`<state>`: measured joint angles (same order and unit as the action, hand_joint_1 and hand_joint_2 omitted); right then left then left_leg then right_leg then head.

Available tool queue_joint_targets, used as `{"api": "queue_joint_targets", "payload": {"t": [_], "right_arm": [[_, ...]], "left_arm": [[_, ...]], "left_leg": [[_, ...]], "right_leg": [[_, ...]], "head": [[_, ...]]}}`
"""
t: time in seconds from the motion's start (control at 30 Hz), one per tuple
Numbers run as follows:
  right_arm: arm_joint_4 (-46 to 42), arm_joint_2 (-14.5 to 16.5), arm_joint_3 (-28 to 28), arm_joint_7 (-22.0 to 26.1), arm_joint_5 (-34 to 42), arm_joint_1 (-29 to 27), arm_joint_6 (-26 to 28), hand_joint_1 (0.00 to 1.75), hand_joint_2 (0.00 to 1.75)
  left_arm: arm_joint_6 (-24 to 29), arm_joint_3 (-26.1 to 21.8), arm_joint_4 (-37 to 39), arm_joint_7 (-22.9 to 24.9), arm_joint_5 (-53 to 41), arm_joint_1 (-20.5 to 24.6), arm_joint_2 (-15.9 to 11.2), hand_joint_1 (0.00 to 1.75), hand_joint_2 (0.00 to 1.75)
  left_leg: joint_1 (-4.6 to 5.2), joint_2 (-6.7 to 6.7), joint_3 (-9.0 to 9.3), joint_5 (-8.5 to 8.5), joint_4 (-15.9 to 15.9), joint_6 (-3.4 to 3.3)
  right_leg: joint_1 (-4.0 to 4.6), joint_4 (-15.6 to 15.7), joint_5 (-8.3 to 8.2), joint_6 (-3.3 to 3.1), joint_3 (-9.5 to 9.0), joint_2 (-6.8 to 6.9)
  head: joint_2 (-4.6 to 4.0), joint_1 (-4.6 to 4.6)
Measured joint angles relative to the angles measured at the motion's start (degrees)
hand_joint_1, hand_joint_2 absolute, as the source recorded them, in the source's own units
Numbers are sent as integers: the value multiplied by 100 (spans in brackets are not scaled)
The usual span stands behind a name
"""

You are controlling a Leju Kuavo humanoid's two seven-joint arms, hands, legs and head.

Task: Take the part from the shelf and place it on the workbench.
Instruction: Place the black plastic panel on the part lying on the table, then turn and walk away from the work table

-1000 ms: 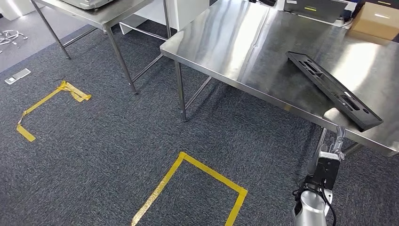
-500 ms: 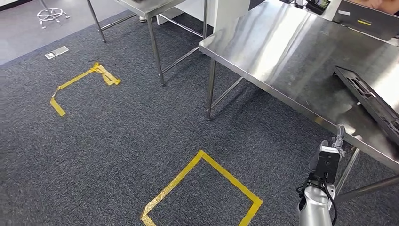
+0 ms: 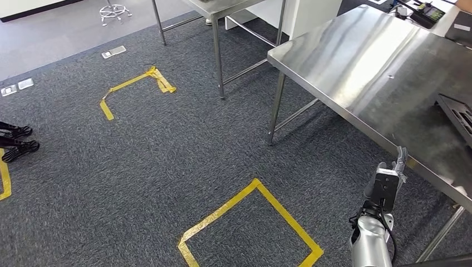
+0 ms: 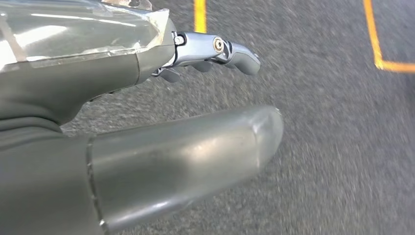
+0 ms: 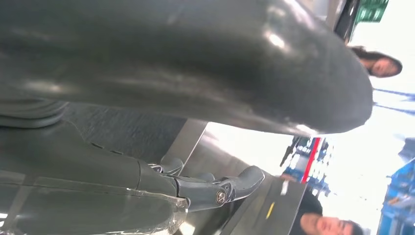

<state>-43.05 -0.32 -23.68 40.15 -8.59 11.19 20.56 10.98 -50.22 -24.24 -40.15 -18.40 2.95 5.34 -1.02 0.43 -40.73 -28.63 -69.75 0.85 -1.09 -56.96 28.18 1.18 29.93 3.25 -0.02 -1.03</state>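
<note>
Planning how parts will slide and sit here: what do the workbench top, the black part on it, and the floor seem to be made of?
The workbench looks like brushed stainless steel: silvery, with broad blurred reflections. The black part, at the picture's edge, seems to be matte moulded plastic with recessed cutouts, though that is uncertain. The floor looks like dark grey short-pile carpet with a speckled texture, marked with yellow tape.

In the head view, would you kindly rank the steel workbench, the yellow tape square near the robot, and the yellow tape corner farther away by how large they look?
1. Steel workbench, largest.
2. Near tape square, cut off by the picture's lower edge.
3. Far tape corner, smallest, though it lies farther from the camera, so its true size is unsure.
</note>
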Motion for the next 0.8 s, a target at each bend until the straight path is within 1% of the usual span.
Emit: {"api": "queue_joint_targets", "payload": {"t": [0.03, 0.07, 0.1, 0.13, 0.17, 0.2, 0.23, 0.27, 0.3, 0.33, 0.37, 0.4, 0.43, 0.47, 0.5, 0.53, 0.57, 0.6, 0.63, 0.67, 0.7, 0.73, 0.77, 0.8], "right_arm": [[31, -5, 1, -1, -10, 42, 14, 0, 0], [56, -16, 1, -1, -19, 75, 30, 0, 0], [81, -32, 1, 0, -26, 106, 45, 0, 0], [106, -46, 1, 0, -28, 138, 57, 0, 0], [129, -53, 4, 1, -31, 164, 66, 0, 0], [150, -53, 10, 1, -32, 188, 71, 0, 0], [171, -51, 20, 1, -33, 207, 72, 0, 0], [187, -52, 30, 1, -35, 215, 74, 0, 0], [208, -62, 38, 1, -36, 214, 77, 0, 0], [229, -75, 43, 1, -37, 210, 80, 0, 0], [252, -87, 44, 1, -36, 205, 84, 0, 0], [279, -95, 44, 1, -35, 201, 90, 0, 0], [303, -97, 44, 1, -33, 200, 97, 0, 0], [327, -97, 45, 1, -32, 203, 108, 0, 0], [348, -97, 45, 1, -31, 213, 123, 0, 0], [367, -98, 47, 1, -32, 232, 140, 0, 0], [390, -98, 51, 1, -38, 261, 157, 0, 0], [419, -98, 57, 0, -47, 299, 175, 0, 0], [457, -96, 66, 0, -57, 341, 191, 0, 0], [501, -93, 76, 0, -67, 386, 205, 0, 0], [543, -86, 87, 0, -73, 436, 224, 0, 0], [580, -81, 96, 1, -78, 488, 246, 0, 0], [609, -76, 104, 1, -81, 531, 267, 0, 0], [632, -77, 107, 1, -80, 562, 289, 0, 0]], "left_arm": [[11, 17, -19, 0, 23, -5, 4, 0, 0], [23, 40, -43, 0, 48, -1, 7, 0, 0], [35, 65, -64, 0, 73, 3, 12, 0, 0], [46, 87, -80, 0, 94, 0, 17, 0, 0], [60, 103, -92, 0, 120, -10, 20, 0, 0], [70, 113, -102, 0, 137, -29, 22, 0, 0], [79, 116, -114, 0, 150, -46, 23, 0, 0], [85, 119, -125, 0, 158, -52, 25, 0, 0], [86, 121, -138, 0, 160, -48, 25, 0, 0], [87, 124, -148, 0, 161, -41, 26, 0, 0], [87, 125, -155, 0, 163, -37, 25, 0, 0], [87, 126, -162, 0, 174, -41, 25, 0, 0], [88, 126, -166, 0, 189, -51, 26, 0, 0], [90, 126, -166, 0, 209, -64, 27, 0, 0], [94, 126, -166, 0, 236, -74, 29, 0, 0], [102, 126, -167, 0, 262, -81, 32, 0, 0], [115, 126, -171, 0, 292, -84, 32, 0, 0], [131, 126, -178, -1, 322, -87, 33, 0, 0], [153, 126, -189, -1, 354, -96, 33, 0, 0], [174, 126, -198, -1, 380, -111, 34, 0, 0], [192, 126, -208, -1, 402, -135, 36, 0, 0], [205, 126, -216, 0, 421, -159, 39, 0, 0], [213, 127, -221, 0, 429, -172, 41, 0, 0], [221, 128, -230, -1, 438, -174, 44, 0, 0]], "left_leg": [[-7, 144, 231, 137, 376, -1], [8, 281, 433, 234, 725, -12], [28, 386, 559, 282, 962, -34], [55, 442, 616, 291, 1090, -64], [85, 389, 608, 290, 1120, -100], [89, 321, 596, 303, 1128, -144], [91, 254, 591, 322, 1144, -188], [88, 187, 586, 344, 1159, -237], [82, 116, 581, 367, 1173, -286], [84, 42, 568, 382, 1177, -321], [88, -35, 554, 393, 1176, -348], [94, -120, 542, 402, 1175, -363], [99, -204, 535, 411, 1173, -367], [102, -288, 532, 419, 1171, -364], [102, -372, 532, 428, 1167, -355], [99, -452, 529, 438, 1163, -338], [108, -523, 517, 446, 1147, -316], [116, -586, 496, 459, 1135, -289], [124, -637, 471, 476, 1129, -257], [127, -683, 449, 498, 1131, -221], [117, -719, 430, 518, 1142, -187], [113, -665, 408, 510, 1129, -157], [113, -548, 367, 448, 1051, -129], [112, -396, 280, 319, 864, -105]], "right_leg": [[10, -2, 5, 7, -7, 64], [37, -14, 17, 25, -7, 130], [64, -16, 27, 47, -8, 196], [91, -16, 37, 72, -11, 265], [105, -14, 44, 92, -14, 337], [99, -8, 52, 113, -21, 383], [88, -50, 89, 129, -4, 333], [73, -172, 171, 130, 49, 214], [57, -417, 305, 117, 160, 48], [46, -770, 473, 87, 325, -125], [42, -1170, 637, 60, 511, -226], [41, -1513, 750, 55, 679, -277], [41, -1681, 777, 75, 768, -298], [39, -1623, 713, 116, 748, -311], [32, -1348, 571, 166, 622, -333], [15, -934, 396, 214, 427, -414], [3, -548, 252, 239, 252, -513], [-9, -275, 153, 239, 126, -587], [-11, -138, 104, 221, 66, -636], [2, -119, 91, 187, 61, -615], [-2, -116, 68, 151, 61, -558], [-9, -110, 47, 117, 63, -510], [-20, -99, 27, 81, 63, -458], [-29, -88, 13, 40, 63, -398]], "head": [[0, 1], [0, 1], [0, -9], [0, -18], [0, -28], [0, -37], [0, -38], [0, -39], [0, -40], [0, -41], [0, -41], [0, -41], [0, -40], [0, -40], [0, -40], [0, -42], [0, -41], [0, -41], [0, -39], [0, -37], [0, -36], [0, -34], [0, -30], [0, -26]]}}
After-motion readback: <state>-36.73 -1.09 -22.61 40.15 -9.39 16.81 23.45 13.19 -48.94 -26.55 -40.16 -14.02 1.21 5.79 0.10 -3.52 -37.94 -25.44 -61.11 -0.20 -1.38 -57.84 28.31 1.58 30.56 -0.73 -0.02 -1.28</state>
